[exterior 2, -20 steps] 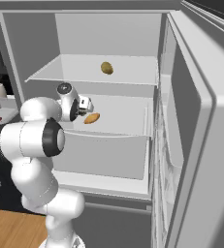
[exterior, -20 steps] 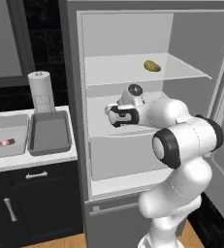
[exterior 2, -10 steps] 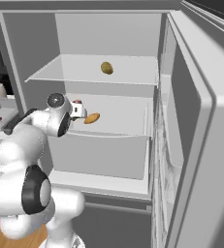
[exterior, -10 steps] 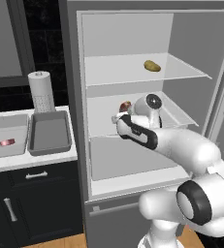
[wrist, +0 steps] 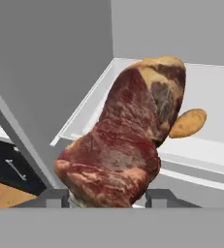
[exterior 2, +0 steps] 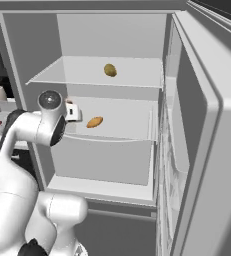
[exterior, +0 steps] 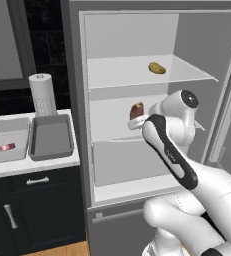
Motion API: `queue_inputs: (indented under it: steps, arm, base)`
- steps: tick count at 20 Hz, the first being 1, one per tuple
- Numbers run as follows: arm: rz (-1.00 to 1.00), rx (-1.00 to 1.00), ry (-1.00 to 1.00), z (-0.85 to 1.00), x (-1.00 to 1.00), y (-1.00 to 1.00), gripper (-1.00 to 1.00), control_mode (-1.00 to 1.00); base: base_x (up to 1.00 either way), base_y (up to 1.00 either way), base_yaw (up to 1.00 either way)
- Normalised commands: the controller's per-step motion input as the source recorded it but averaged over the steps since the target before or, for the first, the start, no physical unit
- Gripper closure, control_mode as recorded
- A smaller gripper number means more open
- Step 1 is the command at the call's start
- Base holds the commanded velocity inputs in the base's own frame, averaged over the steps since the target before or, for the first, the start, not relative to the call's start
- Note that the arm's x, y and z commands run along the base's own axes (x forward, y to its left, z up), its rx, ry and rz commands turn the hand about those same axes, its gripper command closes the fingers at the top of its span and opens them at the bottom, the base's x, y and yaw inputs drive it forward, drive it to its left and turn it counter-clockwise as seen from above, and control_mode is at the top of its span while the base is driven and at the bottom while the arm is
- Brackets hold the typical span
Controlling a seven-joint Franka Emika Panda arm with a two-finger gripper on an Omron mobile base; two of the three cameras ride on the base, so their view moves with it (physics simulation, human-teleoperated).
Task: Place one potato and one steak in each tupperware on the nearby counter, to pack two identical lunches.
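- The gripper [wrist: 106,197] pinches a steak [wrist: 125,140] between its two dark fingertips [wrist: 55,197], the jaws drawn in against the lower end of the meat.
- The steak stands nearly upright out of the gripper, red and marbled, with a paler browned patch at its far end; in the left base view it shows as a small dark red piece [exterior: 136,110] just beyond the wrist.
- Past the steak, on the middle fridge shelf [wrist: 215,92], lies a potato [wrist: 187,123], apart from the meat.
- A second potato [exterior: 157,68] sits on the shelf above the gripper.
- Off to the gripper's left, on the counter [exterior: 37,165], stand two grey tupperware trays; the far one [exterior: 7,140] holds a steak [exterior: 7,147], the near one [exterior: 51,137] none.
- No writing or labels can be read.
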Motion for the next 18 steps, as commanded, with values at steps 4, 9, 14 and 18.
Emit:
queue_inputs:
  steps: [4,9,14,18]
  arm:
    - [0.11,-0.02,0.08,0.69,-1.0,-0.11,1.0,-1.0]
    - [0.12,-0.09,0.0,0.31,-1.0,-0.06,1.0,-1.0]
    - [0.02,-0.06,0.0,0.28,-1.0,0.0,1.0,-1.0]
    - [-0.04,0.0,-0.03,0.47,-0.92,0.0,1.0,-1.0]
  base:
    - [0.0,0.0,0.0]
    - [0.0,0.0,0.0]
    - [0.0,0.0,0.0]
    - [0.0,0.0,0.0]
